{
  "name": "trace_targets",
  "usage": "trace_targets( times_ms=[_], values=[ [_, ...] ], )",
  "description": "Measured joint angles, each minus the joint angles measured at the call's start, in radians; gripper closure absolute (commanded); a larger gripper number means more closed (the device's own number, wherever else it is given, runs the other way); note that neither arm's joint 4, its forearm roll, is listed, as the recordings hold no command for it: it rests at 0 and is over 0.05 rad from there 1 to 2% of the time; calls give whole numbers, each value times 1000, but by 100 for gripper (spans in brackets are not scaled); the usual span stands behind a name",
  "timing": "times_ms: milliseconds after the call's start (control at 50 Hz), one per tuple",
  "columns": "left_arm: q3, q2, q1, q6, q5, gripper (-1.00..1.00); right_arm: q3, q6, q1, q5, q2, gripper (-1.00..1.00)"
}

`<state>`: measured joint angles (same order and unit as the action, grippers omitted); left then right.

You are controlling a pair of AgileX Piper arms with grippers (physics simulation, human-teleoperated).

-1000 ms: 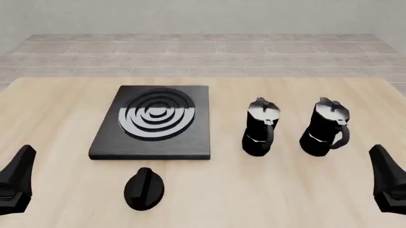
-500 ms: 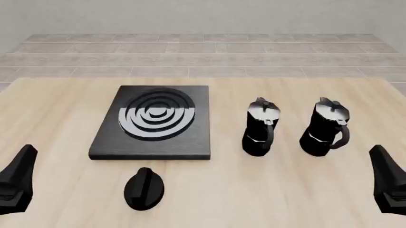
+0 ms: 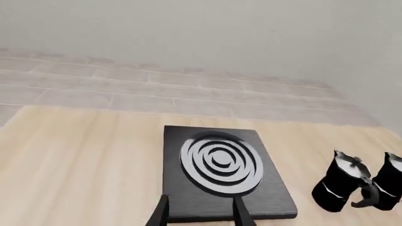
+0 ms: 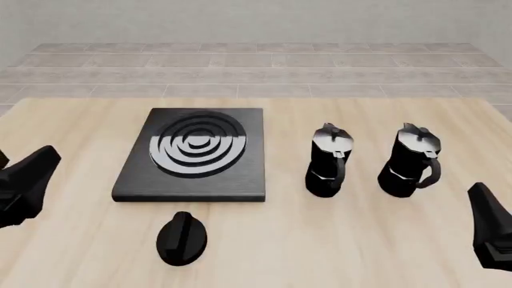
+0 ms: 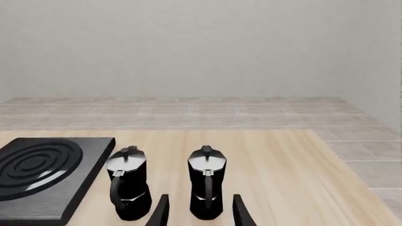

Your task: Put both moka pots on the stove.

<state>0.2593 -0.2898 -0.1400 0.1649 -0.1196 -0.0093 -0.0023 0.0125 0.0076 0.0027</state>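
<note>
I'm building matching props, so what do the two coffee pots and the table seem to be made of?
The two glossy black faceted moka pots look like lacquered metal with polished silvery lids: sharp highlights, mirror-like tops. The pale tabletop looks like matte light wood, with faint grain streaks. Being simulator renders, both are guesses.

pale wood table (image 4: 336,240) carries stove (image 4: 192,155), two moka pots (image 4: 329,161), seemingly a knob (image 4: 181,238).

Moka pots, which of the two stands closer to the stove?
The left moka pot, the one beside the stove. The other moka pot stands farther right, nearer the right gripper.
</note>
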Motion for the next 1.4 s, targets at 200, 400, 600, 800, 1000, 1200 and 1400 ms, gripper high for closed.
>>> trace_targets(
  times_ms=[200, 400, 600, 800, 1000, 1200, 1400],
  values=[
    [202, -95, -124, 49, -158, -100, -3, 0, 1, 4, -1, -100],
    [363, -233, -252, 122, -271, -100, -2, 0, 1, 3, -1, -100],
    [500, -380, -362, 192, -363, -100, 1, 0, 1, -2, 1, -100],
    [630, -530, -444, 223, -440, -100, 5, 0, 0, -8, 3, -100],
    [751, -669, -512, 271, -478, -100, 6, 0, 0, -10, 4, -100],
    [848, -789, -572, 304, -485, -100, 7, 0, 0, -10, 4, -100],
    [947, -886, -608, 321, -491, -100, 7, 0, 0, -11, 4, -100]
  ],
)
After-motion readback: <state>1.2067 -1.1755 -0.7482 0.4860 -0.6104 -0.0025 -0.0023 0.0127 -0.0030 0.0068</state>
